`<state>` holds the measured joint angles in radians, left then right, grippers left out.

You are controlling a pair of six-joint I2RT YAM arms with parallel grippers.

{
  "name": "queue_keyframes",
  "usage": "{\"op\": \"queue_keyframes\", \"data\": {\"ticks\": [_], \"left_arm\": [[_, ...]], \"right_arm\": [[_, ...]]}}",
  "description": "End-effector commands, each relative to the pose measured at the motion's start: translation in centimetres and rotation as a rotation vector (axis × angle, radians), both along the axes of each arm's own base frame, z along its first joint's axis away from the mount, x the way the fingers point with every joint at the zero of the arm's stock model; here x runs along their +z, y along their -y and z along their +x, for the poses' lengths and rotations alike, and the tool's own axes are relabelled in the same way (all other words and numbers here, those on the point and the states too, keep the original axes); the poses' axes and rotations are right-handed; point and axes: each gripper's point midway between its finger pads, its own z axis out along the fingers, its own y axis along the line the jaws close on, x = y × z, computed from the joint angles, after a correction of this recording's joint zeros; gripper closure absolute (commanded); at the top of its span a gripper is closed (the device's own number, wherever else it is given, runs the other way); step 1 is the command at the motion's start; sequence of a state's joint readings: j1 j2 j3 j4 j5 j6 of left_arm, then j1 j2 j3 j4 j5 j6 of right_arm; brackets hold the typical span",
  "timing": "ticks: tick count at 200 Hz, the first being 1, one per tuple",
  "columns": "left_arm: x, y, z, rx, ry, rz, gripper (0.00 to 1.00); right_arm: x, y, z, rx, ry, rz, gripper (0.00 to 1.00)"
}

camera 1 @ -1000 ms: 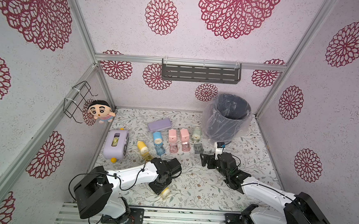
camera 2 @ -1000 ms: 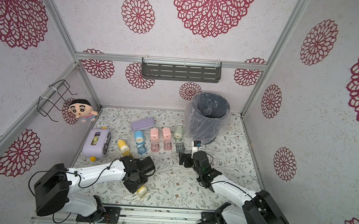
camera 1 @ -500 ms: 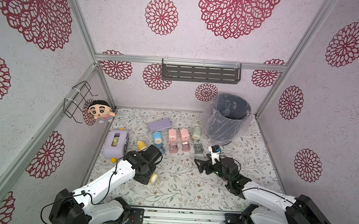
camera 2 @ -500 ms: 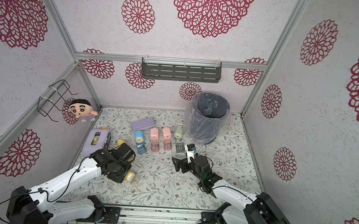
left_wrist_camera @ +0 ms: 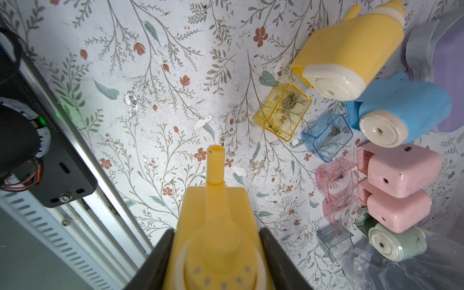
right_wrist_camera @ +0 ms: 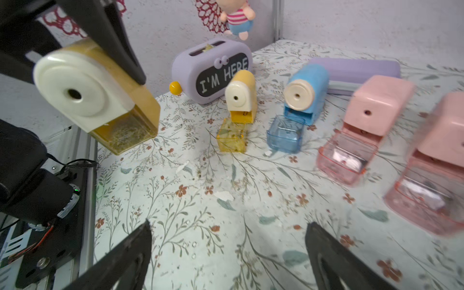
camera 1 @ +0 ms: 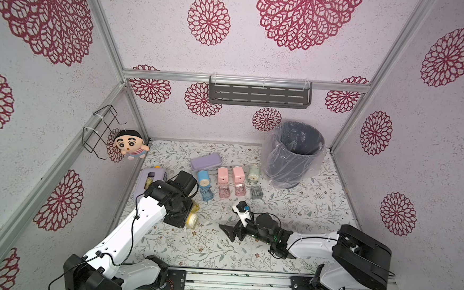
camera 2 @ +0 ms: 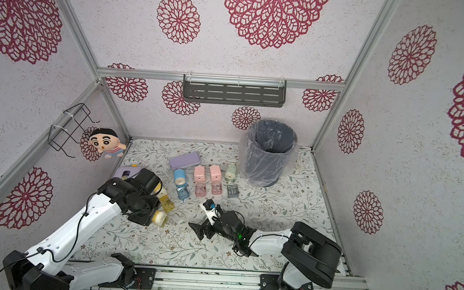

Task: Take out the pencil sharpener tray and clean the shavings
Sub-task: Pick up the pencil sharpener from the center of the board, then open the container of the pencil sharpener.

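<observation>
My left gripper [left_wrist_camera: 216,236] is shut on a yellow pencil sharpener [right_wrist_camera: 82,95] and holds it well above the table at the front left [camera 1: 192,221]. The sharpener's amber tray [right_wrist_camera: 125,133] sits inside it, with tan shavings [right_wrist_camera: 118,131] showing through its wall. My right gripper [right_wrist_camera: 229,223] is open and empty, low over the middle of the table [camera 1: 228,232], a little to the right of the held sharpener and facing it. A second yellow sharpener [left_wrist_camera: 351,55] stands behind, its tray [left_wrist_camera: 282,111] out on the table with shavings [left_wrist_camera: 288,101] in it.
A blue sharpener [left_wrist_camera: 401,113], two pink ones [camera 1: 222,175] and a pale green one [camera 1: 253,173] stand in a row with their trays out in front. A lined bin [camera 1: 293,155] stands back right. A purple toaster-shaped box [right_wrist_camera: 213,70] sits far left. Loose crumbs [left_wrist_camera: 256,164] lie on the table.
My left gripper has carried the yellow sharpener left and back towards the row. My right gripper has swung left and towards the front, staying open.
</observation>
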<state>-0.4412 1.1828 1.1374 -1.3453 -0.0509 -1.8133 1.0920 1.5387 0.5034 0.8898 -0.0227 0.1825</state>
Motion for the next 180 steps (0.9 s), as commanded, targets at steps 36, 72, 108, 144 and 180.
{"op": "queue_keyframes", "data": {"ticks": [36, 72, 108, 144, 180], "left_arm": [[0.8, -0.3, -0.3, -0.026, -0.066, 0.023, 0.65], [0.3, 0.2, 0.3, -0.059, -0.080, 0.020, 0.67], [-0.1, 0.6, 0.6, -0.076, -0.094, 0.016, 0.68], [-0.3, 0.5, 0.6, -0.075, -0.094, 0.022, 0.68], [-0.3, 0.5, 0.7, -0.070, -0.088, 0.024, 0.68]], "right_arm": [[2.7, -5.1, -1.2, 0.047, 0.269, 0.082, 0.01], [2.5, -7.4, -2.8, 0.079, 0.339, 0.093, 0.05], [2.6, -9.5, -4.0, 0.117, 0.369, 0.088, 0.11], [2.9, -10.5, -4.0, 0.113, 0.355, 0.097, 0.22], [3.1, -10.6, -3.8, 0.098, 0.340, 0.106, 0.37]]}}
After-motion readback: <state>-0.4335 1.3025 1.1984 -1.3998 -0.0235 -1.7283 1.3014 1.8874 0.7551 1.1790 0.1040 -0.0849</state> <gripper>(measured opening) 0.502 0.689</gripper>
